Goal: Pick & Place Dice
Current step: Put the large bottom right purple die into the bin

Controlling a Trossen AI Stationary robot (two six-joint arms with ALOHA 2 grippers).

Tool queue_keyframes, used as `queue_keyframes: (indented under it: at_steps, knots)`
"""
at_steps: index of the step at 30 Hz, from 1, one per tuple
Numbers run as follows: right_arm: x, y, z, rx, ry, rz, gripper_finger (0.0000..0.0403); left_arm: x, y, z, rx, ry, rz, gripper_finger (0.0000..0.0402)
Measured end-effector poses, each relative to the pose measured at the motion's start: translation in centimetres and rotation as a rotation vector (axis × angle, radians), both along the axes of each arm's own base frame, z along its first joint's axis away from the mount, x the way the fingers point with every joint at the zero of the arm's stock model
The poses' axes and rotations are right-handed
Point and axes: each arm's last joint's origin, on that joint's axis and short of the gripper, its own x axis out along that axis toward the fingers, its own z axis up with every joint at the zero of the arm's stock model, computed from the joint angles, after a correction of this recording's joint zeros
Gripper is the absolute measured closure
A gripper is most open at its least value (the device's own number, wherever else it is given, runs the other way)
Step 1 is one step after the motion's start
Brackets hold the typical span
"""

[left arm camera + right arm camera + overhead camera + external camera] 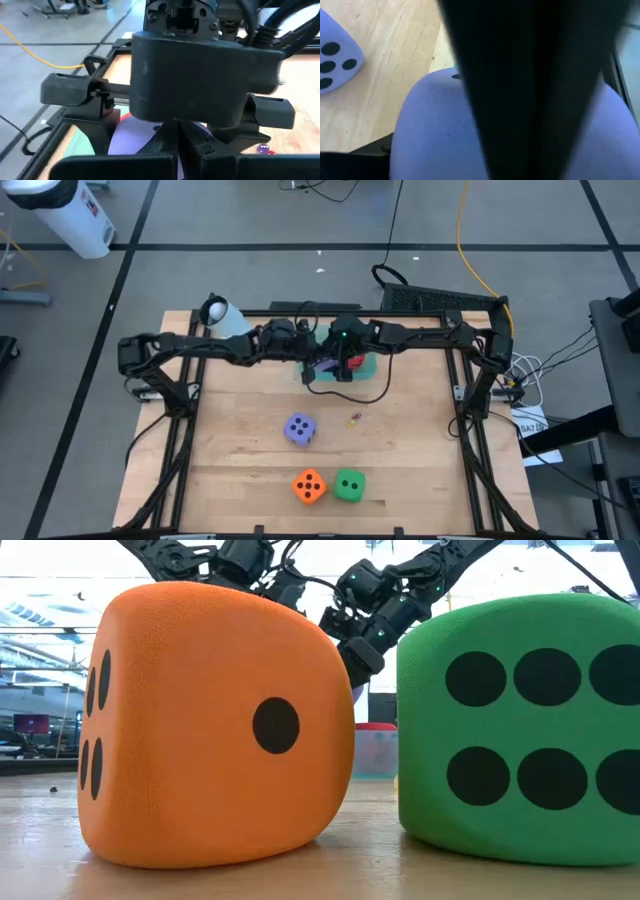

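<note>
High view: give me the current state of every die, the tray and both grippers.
Orange die: loose on the table, beside the green one.
Green die: loose on the table.
Purple-blue die: loose, mid-table.
Second purple-blue die: between the right gripper's wide jaws, over the teal tray.
Red die: in the tray.
Left gripper: shut, empty.

Matt, finely grained foam-like orange die (215, 725) and green die (520, 730) rest on a smooth pale wooden table (400, 460).
</note>
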Motion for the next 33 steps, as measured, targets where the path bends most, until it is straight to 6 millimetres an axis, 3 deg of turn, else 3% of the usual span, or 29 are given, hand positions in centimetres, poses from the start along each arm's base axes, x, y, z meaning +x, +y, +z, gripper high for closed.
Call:
queue_keyframes:
  at_steps: [10,18,33]
  knots:
    - [-0.7,-2.4,0.1,-0.004,-0.035,-0.024,0.0030,0.3,3.0,-1.7,-0.050,0.073,0.035,0.0400]
    - [-1.3,-4.5,0.6,0.126,-0.133,0.031,0.0030,-0.2,4.2,-1.8,-0.119,0.062,0.043,0.0400]
    - [-1.3,-4.7,1.1,0.255,-0.184,0.063,0.0029,-0.5,4.5,-2.0,-0.198,0.084,0.069,0.0400]
